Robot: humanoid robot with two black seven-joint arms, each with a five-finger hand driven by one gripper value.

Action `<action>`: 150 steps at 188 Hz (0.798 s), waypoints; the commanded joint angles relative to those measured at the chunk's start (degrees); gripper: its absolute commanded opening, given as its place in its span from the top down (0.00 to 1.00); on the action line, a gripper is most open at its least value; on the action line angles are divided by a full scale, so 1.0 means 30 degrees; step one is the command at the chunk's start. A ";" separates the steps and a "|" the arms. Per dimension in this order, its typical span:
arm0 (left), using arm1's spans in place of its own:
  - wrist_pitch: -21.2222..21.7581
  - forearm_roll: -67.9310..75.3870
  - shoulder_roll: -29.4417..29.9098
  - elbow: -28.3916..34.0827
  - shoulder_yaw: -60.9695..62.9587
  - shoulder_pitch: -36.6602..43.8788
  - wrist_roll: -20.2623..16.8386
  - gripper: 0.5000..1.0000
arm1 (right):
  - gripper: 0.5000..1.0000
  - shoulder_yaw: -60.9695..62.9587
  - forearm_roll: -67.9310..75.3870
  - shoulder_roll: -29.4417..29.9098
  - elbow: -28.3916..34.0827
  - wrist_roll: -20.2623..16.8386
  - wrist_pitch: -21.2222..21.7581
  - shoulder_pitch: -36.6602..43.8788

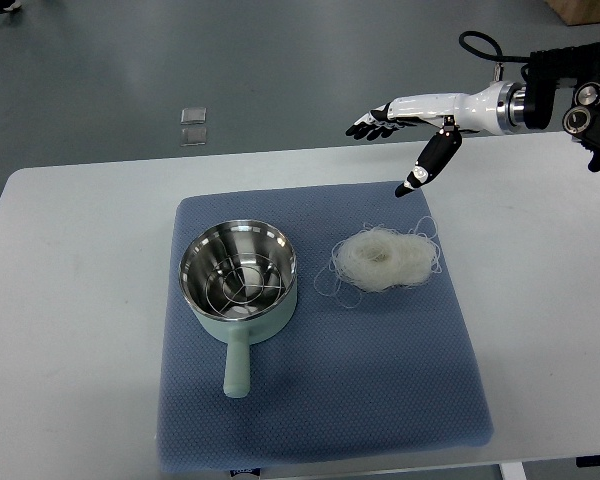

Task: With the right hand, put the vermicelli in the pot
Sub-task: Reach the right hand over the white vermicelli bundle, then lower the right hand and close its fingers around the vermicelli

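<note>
While the right robot hand (405, 135) hovers above the bench's (70, 300) far edge w/ fingers stretched out flat, thumb angled down and nothing in its grip, the vermicelli (385, 258) lies in a loose white nest on the blue mat (380, 390), right of the pot (238, 275) and apart from it. Pot is pale green, steel inside w/ a wire rack, handle pointing toward the near edge.

Right hand (405, 125) raised, fingers (365, 127) extended, empty.
</note>
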 commanded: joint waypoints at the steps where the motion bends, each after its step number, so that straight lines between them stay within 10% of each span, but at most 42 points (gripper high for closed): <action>1: -0.0001 -0.0001 0.0000 -0.0001 0.0028 -0.0007 -0.0005 0.00 | 0.15 -0.1085 -0.0983 0.0153 0.0631 -0.0022 0.0074 0.0373; 150: -0.0001 0.0057 0.0000 -0.0001 0.0057 -0.0388 0.0024 0.00 | 0.16 -0.3811 -0.3884 0.3551 -0.1419 -0.1253 -0.0102 -0.0798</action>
